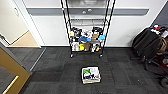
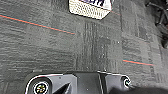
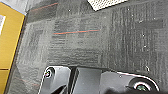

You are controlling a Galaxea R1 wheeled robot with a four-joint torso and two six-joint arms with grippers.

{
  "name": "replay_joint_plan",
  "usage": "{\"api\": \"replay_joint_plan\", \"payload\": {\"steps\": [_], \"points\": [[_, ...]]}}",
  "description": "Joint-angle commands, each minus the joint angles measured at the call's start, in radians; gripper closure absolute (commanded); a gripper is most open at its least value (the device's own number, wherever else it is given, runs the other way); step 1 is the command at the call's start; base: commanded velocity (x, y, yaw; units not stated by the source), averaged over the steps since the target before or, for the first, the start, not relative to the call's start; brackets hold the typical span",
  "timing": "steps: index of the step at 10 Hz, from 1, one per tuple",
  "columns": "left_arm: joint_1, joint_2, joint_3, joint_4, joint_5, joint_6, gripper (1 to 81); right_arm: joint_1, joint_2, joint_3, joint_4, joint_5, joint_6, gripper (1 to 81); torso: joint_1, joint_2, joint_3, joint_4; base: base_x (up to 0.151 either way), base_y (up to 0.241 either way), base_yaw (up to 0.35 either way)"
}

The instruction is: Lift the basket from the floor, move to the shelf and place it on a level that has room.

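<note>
The basket, cream and woven with several items inside, stands on the dark grey carpet floor in the middle of the head view. Straight behind it, against the white wall, is the shelf, a tall black wire rack on casters. Its lower tiers are crowded with colourful things, and a wire level above them looks bare. A corner of the basket lies a stretch of carpet beyond my left wrist plate. My right wrist view catches another corner of the basket, also some way off.
A yellow panel juts in at the left, also seen as the yellow panel. Behind it a doorway opens onto tan wood flooring. An office chair draped with dark clothing stands at the right.
</note>
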Motion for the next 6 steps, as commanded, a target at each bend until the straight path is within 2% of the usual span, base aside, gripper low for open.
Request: {"api": "replay_joint_plan", "payload": {"steps": [1, 6], "points": [[-0.045, -0.024, 0.013, 0.008, 0.05, 0.002, 1.0, 0.049, -0.019, 0.017, -0.009, -0.048, 0.0, 1.0, 0.0, 0.0, 0.0, 0.0, 0.101, 0.0, 0.0], [-0.045, -0.024, 0.012, 0.008, 0.05, 0.002, 1.0, 0.049, -0.019, 0.002, -0.008, -0.048, 0.001, 1.0, 0.0, 0.0, 0.0, 0.0, 0.101, 0.0, 0.0]]}}
